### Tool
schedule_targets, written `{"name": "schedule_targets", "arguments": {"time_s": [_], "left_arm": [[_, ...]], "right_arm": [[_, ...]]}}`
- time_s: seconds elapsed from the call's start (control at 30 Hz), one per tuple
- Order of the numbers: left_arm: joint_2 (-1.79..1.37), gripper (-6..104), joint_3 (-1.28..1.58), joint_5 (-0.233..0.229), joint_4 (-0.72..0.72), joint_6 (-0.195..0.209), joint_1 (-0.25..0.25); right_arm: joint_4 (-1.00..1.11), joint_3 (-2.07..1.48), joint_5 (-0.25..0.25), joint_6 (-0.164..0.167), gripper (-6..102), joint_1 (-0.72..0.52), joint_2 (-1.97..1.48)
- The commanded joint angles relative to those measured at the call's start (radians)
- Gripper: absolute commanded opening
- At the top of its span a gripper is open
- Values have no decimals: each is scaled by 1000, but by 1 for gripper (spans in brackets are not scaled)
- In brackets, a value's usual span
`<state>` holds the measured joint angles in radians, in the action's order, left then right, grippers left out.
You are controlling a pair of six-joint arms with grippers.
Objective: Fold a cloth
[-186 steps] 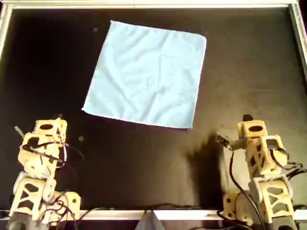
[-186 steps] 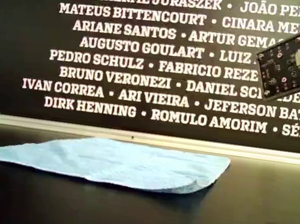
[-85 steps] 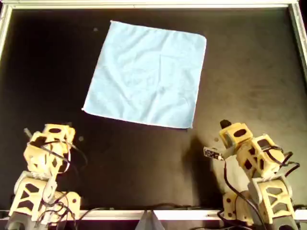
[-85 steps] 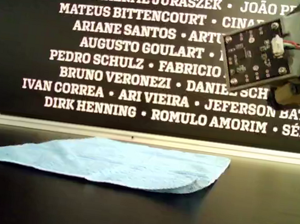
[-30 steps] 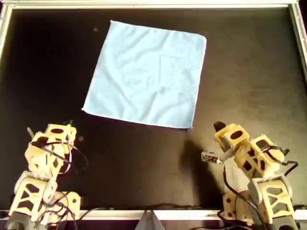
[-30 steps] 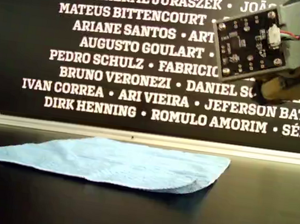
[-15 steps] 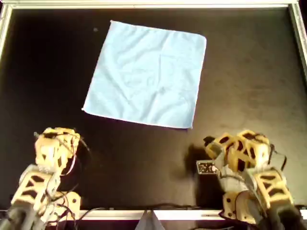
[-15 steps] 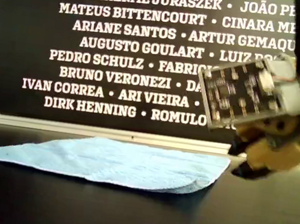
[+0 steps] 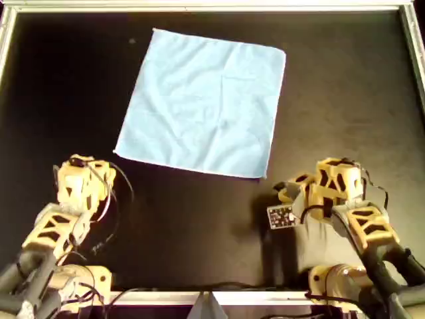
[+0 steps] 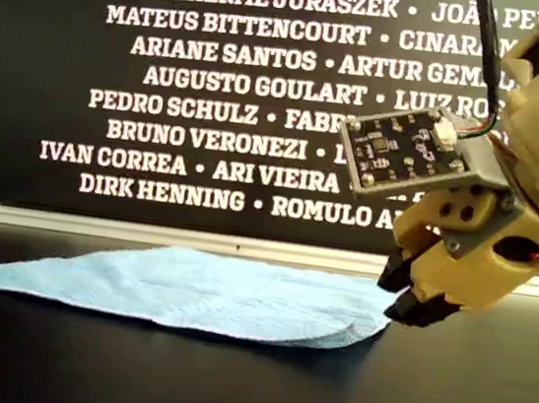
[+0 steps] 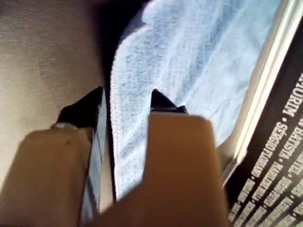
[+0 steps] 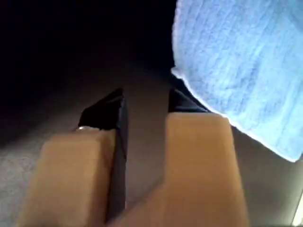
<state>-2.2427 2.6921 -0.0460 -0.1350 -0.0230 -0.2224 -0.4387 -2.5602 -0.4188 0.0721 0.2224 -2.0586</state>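
Note:
The cloth point(image 9: 206, 100) is a light blue square lying flat on the black table, also seen in the exterior view point(image 10: 198, 292). My left gripper point(image 9: 282, 188) is at the cloth's near corner on the overhead view's right. It is open, and the cloth's hem point(image 11: 113, 142) runs through the gap of the gripper point(image 11: 125, 101). In the exterior view this gripper point(image 10: 399, 290) hangs just at the cloth's right corner. My right gripper point(image 9: 85, 165) is open at the overhead view's left. Its fingers hold nothing point(image 12: 144, 106), short of the other near corner point(image 12: 182, 75).
A metal rail point(image 9: 199, 6) borders the table at the overhead view's top and runs down both sides. Behind it stands a black wall with white names point(image 10: 215, 85). A small circuit board point(image 10: 410, 151) sits on the left wrist. Both arm bases stand at the table's near edge.
Both arms have leaned forward from the near edge toward the cloth's near corners. In the exterior view the left gripper has dropped to cloth level. The cloth has not moved.

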Motion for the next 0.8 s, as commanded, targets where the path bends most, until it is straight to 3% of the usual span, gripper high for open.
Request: {"name": "schedule_targets", "arguments": {"time_s": [0.0,0.1,0.33,0.5,0.7,0.77], "left_arm": [[34,33,-69,2,29,-5,-23],[129,38,-118,2,29,-6,-23],[410,60,-293,-11,28,-6,-21],[563,63,-388,-14,28,-14,-17],[672,64,-479,-14,28,-137,-9],[693,64,-495,-14,28,-160,-9]], "right_arm": [[52,69,-17,12,37,8,-5],[52,97,-9,17,38,8,0],[52,181,0,20,49,8,140],[52,279,-2,20,54,9,319],[52,393,-9,18,54,9,442],[52,425,-6,18,54,9,476]]}}
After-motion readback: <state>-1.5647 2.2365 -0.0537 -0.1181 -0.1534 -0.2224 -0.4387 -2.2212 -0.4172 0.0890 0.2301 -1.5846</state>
